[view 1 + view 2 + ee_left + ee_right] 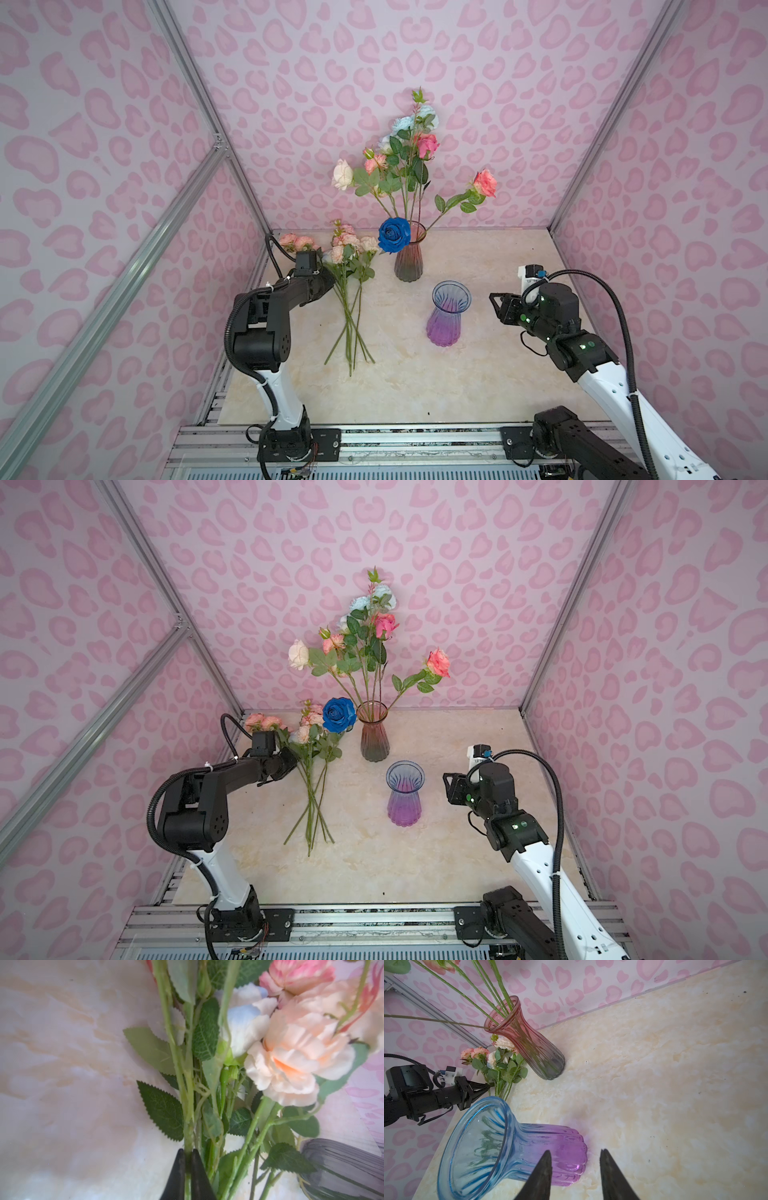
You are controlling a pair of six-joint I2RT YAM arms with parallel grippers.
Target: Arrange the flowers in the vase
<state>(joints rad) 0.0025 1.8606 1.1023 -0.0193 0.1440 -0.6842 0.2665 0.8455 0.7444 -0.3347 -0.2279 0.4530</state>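
Note:
A bunch of flowers lies on the table at the left, with pink, peach and cream heads toward the back wall. My left gripper is shut on one green stem of this bunch, just below the leaves. More flowers stand in a red-to-grey glass vase at the back. A deep blue rose shows in front of that vase's rim. A blue-to-purple vase stands empty mid-table. My right gripper hangs open to its right, holding nothing.
Pink patterned walls close the table in on three sides, with aluminium frame posts at the corners. The marble-look tabletop runs forward to the arm bases and rail at the front edge.

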